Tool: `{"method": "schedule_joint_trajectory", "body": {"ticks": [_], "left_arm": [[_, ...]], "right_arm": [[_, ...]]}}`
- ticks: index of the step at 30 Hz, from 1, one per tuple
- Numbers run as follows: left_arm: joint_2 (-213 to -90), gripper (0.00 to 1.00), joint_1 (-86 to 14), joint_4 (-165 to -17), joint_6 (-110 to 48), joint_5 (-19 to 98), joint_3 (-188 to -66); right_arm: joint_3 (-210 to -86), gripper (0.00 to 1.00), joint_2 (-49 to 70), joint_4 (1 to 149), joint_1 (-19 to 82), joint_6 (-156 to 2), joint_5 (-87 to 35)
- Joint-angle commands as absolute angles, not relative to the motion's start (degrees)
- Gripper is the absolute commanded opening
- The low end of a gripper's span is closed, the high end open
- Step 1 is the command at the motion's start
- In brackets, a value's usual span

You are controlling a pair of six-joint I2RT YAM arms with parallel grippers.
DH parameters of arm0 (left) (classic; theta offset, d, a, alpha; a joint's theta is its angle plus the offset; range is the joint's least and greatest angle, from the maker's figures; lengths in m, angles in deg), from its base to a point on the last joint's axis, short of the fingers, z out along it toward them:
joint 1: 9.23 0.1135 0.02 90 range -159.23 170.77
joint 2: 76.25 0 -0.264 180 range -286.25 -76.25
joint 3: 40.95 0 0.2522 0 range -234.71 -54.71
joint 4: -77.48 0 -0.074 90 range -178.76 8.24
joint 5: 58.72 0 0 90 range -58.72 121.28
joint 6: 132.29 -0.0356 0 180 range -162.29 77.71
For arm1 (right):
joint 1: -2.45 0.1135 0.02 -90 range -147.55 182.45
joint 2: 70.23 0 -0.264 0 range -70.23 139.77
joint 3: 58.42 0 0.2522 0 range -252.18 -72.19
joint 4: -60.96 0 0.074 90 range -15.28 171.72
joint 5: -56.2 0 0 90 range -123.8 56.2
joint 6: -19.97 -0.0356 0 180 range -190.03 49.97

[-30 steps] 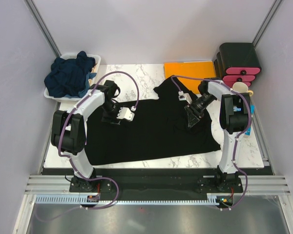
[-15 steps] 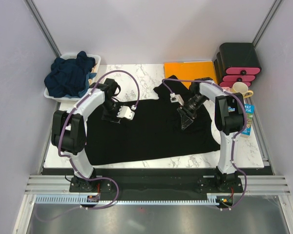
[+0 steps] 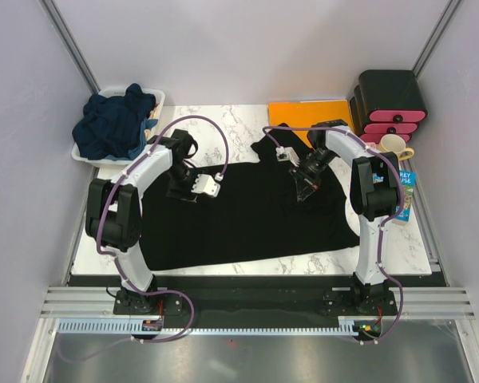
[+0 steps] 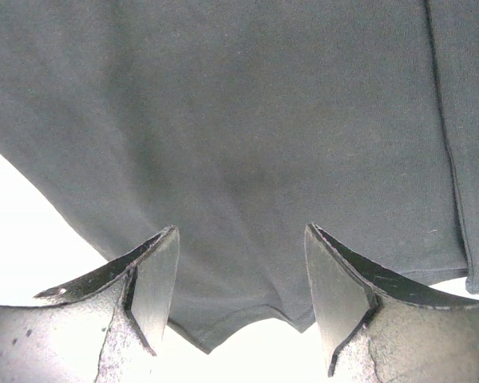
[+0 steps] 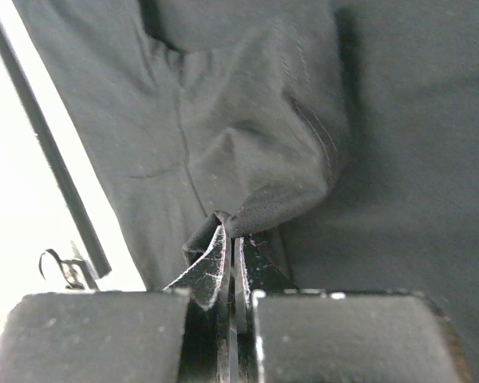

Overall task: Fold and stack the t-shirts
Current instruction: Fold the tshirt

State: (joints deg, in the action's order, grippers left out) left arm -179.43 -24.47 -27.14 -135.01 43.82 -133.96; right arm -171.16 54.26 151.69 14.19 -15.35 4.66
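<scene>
With the right gripper (image 5: 230, 254), pinches a small raised peak of the black t-shirt (image 3: 239, 215), clamping tight on a thin fold of cloth beside a seam, on the shirt's right part up towards the sleeve. With the left gripper (image 4: 241, 231), hovers wide apart and empty low over the shirt's left edge, straddling a hem corner; cannot tell from the wrist view whether touching the cloth or just clear of it. Finds the black t-shirt spread nearly flat across the marble table (image 3: 223, 120) between the two arms, with its far right corner bunched up just beside the orange sheet (image 3: 310, 112). Leaves the navy t-shirts (image 3: 116, 124) heaped in the white basket (image 3: 161, 99) at the far left, well apart from the work. Judges the cloth light, soft and wholly limp: no stiffness to carry a shape, so likely to sag, drape and trail from any single pinch. Expect some drag against the marble, and expect a thin one-layer pinch like this one to creep out of the pads if tugged sharply. Not fragile, so a firm clamp does no harm. Better to take hold at hems, seams or corners, where doubled fabric gives more to bite on, and to lift with two holds set well apart along one edge, so as to keep that edge straight while carrying it over. For the left side, looks best to close on the hem corner already framed by the open jaws.
</scene>
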Motion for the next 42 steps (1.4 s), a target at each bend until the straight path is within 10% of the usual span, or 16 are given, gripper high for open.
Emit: {"method": "schedule_joint_trajectory", "body": {"ticks": [1, 22, 32, 42], "left_arm": [[-180.32, 0.72, -24.96, -25.92, -137.03, 44.90, -136.19], [-180.76, 0.72, -25.22, -26.27, -136.07, 45.69, -136.28], [-180.14, 0.72, -25.22, -26.54, -135.36, 45.70, -135.84], [-176.90, 0.72, -25.14, -26.54, -136.68, 44.11, -131.90]], "right_arm": [[-174.93, 0.00, 52.56, 154.19, 14.31, -15.80, 0.58], [-173.35, 0.01, 46.49, 133.35, 20.20, -15.71, -27.37], [-171.42, 0.46, 45.35, 130.27, 20.64, -14.48, -31.60], [-164.83, 0.45, 39.29, 121.92, 20.38, -13.52, -42.32]]}}
